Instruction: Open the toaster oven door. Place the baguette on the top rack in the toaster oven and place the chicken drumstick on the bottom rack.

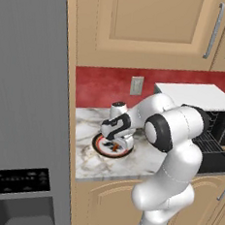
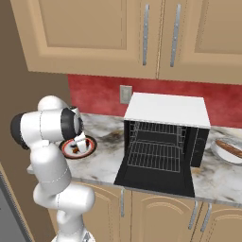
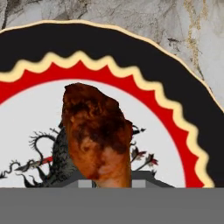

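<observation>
— How many plates? 
— Two (image 2: 78, 146) — one drumstick (image 3: 98, 140) on one, one baguette (image 2: 230, 149) on the other. 
— Ovens? 
— One toaster oven (image 2: 165, 111) with two racks (image 2: 153, 156). One wall outlet (image 2: 125, 94) — two cabinet handles (image 2: 145, 33) up top.

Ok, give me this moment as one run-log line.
oven door: open | baguette: on its plate, right of oven | hand: down over chicken drumstick on patterned plate | racks: bare
</observation>
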{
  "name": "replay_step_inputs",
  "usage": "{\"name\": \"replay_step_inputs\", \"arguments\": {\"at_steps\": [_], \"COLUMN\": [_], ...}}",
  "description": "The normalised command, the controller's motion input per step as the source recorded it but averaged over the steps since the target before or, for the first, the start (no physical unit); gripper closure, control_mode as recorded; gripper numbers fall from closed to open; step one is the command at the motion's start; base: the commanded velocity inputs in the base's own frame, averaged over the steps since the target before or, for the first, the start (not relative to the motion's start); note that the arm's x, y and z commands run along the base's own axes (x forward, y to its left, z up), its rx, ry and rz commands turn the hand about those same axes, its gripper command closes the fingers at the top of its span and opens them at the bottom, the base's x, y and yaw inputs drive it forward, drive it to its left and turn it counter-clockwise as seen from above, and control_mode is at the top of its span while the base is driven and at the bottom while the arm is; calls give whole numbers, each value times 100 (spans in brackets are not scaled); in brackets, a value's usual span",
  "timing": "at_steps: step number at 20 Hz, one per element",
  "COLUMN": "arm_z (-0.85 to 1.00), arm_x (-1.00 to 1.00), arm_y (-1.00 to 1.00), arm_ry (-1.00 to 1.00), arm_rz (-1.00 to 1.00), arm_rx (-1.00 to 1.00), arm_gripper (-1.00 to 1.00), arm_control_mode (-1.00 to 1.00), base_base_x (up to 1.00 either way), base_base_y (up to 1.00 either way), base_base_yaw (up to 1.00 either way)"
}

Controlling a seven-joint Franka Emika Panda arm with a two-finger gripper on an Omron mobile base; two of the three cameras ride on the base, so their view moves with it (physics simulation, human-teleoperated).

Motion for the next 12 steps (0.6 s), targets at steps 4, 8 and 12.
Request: {"name": "replay_step_inputs", "arguments": {"at_steps": [4, 8, 12], "arm_z": [3, 51, 91], "arm_x": [0, -23, -53], "arm_y": [0, 0, 0], "arm_ry": [0, 0, 0], "arm_rz": [0, 0, -1], "arm_rx": [0, 0, 0], "arm_gripper": [100, 100, 100], "arm_control_mode": [-100, -100, -100], "base_base_x": [0, 0, 0], "base_base_y": [0, 0, 0], "base_base_yaw": [0, 0, 0]}}
